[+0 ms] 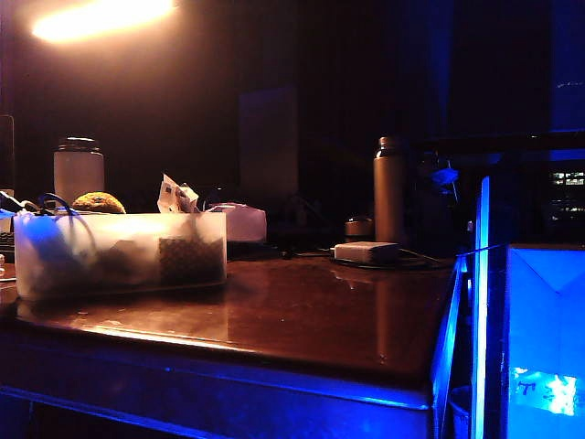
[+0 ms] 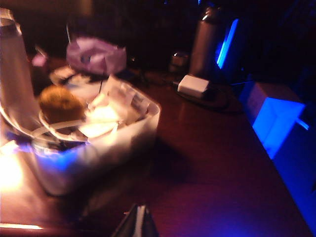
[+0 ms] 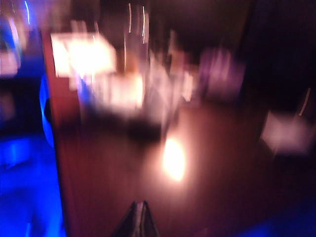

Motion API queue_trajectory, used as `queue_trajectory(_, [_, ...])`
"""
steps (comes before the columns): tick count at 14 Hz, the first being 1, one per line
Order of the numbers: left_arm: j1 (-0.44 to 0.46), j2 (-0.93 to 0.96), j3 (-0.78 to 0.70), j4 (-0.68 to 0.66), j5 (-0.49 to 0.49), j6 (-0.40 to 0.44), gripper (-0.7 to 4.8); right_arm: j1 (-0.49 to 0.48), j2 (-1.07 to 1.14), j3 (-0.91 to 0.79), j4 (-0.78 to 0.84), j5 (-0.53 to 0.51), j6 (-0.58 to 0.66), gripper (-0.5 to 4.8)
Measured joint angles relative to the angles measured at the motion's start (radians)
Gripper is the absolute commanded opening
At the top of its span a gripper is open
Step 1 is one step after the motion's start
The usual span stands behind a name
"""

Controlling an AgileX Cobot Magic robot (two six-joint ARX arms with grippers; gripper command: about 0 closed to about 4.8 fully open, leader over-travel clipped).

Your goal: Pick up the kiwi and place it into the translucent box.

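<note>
Dark polished wood is your table (image 1: 347,320), lit blue along its near edge. On its left end stands the translucent box (image 1: 119,254), and the kiwi (image 1: 99,203) sits inside it, its top showing above the rim among papers and cables. Behind, you see a white jar (image 1: 79,169) and a metal bottle (image 1: 388,190). Your left gripper (image 2: 138,223) is clenched, holding nothing, above the table near the box. Your right gripper (image 3: 138,219) is likewise clenched and empty, above bare wood.

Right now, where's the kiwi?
Exterior view, far left: the kiwi sits in the translucent box, poking above its rim, just right of the white jar. Neither pincer is near it.
</note>
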Motion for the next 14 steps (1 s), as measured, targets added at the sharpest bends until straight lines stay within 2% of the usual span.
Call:
queue_trajectory(2, [0.0, 0.0, -0.132, 0.105, -0.029, -0.018, -0.03, 0.0, 0.004, -0.171, 0.088, 0.065, 0.074, -0.01])
queue_trajectory(5, [0.0, 0.001, -0.254, 0.195, -0.034, -0.077, -0.03, 0.0, 0.001, -0.232, 0.151, 0.152, 0.093, -0.01])
queue_trajectory(7, [0.0, 0.001, -0.323, 0.235, -0.036, -0.082, -0.03, 0.0, 0.002, -0.261, 0.143, 0.153, 0.096, -0.01])
queue_trajectory(9, [0.0, 0.001, -0.376, 0.308, -0.037, -0.043, -0.03, 0.0, 0.002, -0.275, 0.115, 0.149, 0.117, -0.01])
queue_trajectory(14, [0.0, 0.0, -0.435, 0.352, -0.076, -0.001, -0.03, 0.0, 0.002, -0.279, -0.02, 0.108, 0.142, -0.01])
